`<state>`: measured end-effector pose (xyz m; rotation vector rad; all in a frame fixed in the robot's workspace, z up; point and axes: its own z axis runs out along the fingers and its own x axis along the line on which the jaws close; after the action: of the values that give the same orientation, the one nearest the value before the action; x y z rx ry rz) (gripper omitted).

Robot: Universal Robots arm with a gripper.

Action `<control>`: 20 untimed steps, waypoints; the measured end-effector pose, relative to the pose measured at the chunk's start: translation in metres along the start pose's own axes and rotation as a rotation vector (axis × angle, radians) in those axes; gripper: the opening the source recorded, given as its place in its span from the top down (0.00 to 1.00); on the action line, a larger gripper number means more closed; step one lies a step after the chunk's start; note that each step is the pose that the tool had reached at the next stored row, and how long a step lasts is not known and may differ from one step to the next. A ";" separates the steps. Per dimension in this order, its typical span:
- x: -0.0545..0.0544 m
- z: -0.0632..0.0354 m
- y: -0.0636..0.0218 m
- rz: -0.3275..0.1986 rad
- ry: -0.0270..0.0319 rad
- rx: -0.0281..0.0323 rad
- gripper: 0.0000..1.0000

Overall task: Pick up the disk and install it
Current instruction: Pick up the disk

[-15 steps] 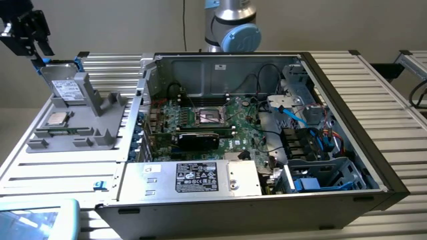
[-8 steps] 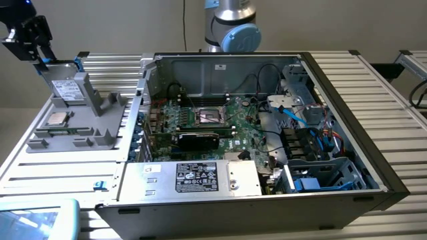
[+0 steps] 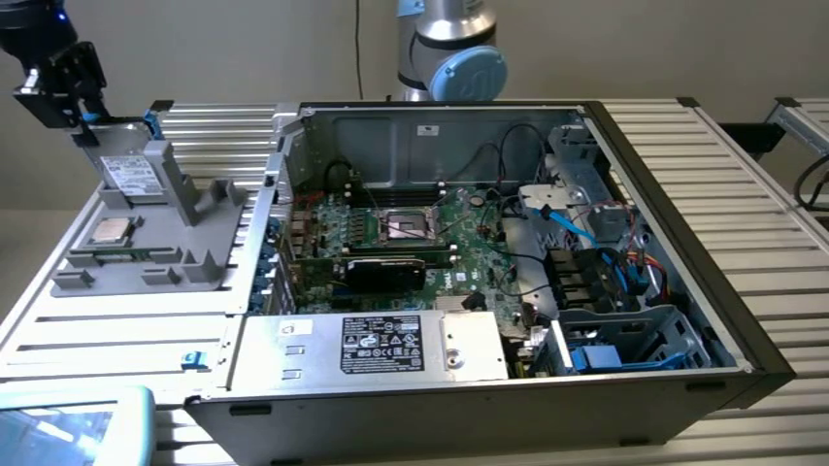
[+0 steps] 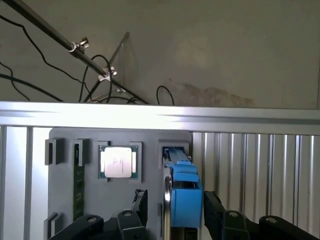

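Disk (image 3: 130, 175), upright in grey holder (image 4: 65, 195): rigid, likely weighty, shock-sensitive; I judge it best held by the blue carrier (image 4: 184, 195) sides, which my wide-spread claw (image 4: 176, 212) straddles.

A robotics lab: a robot arm (image 3: 447, 53) is standing behind an opened computer (image 3: 453, 413) on a ribbed desk (image 3: 741, 184).

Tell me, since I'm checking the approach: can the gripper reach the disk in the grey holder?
Probably yes. The open gripper hangs just above the disk, which stands on edge in the grey holder; the wrist view shows its blue carrier between the fingers, nothing blocking.
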<state>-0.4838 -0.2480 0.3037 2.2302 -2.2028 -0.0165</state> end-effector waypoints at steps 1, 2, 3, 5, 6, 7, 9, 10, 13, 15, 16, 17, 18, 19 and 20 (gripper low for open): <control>0.000 0.0017 0.0000 -0.001 0.0002 -0.0006 0.43; 0.000 0.0033 -0.0001 -0.001 0.0004 -0.0013 0.43; 0.000 0.0050 -0.0001 -0.002 0.0007 -0.0023 0.43; 0.000 0.0081 -0.0001 -0.003 0.0009 -0.0042 0.43; 0.000 0.0096 -0.0002 -0.004 0.0011 -0.0054 0.43; 0.000 0.0109 -0.0003 -0.005 0.0014 -0.0067 0.43; -0.001 0.0134 -0.0007 -0.006 0.0021 -0.0083 0.43; -0.002 0.0145 -0.0008 -0.006 0.0021 -0.0083 0.43; -0.003 0.0170 -0.0009 -0.007 0.0021 -0.0084 0.43; -0.004 0.0186 -0.0009 -0.007 0.0022 -0.0086 0.43; -0.005 0.0193 -0.0009 -0.007 0.0021 -0.0088 0.43; -0.005 0.0194 -0.0009 -0.007 0.0022 -0.0089 0.43; -0.005 0.0194 -0.0009 -0.007 0.0022 -0.0090 0.43; -0.005 0.0194 -0.0009 -0.007 0.0022 -0.0090 0.43; -0.005 0.0194 -0.0009 -0.007 0.0021 -0.0090 0.43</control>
<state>-0.4832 -0.2434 0.2843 2.2322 -2.1896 -0.0239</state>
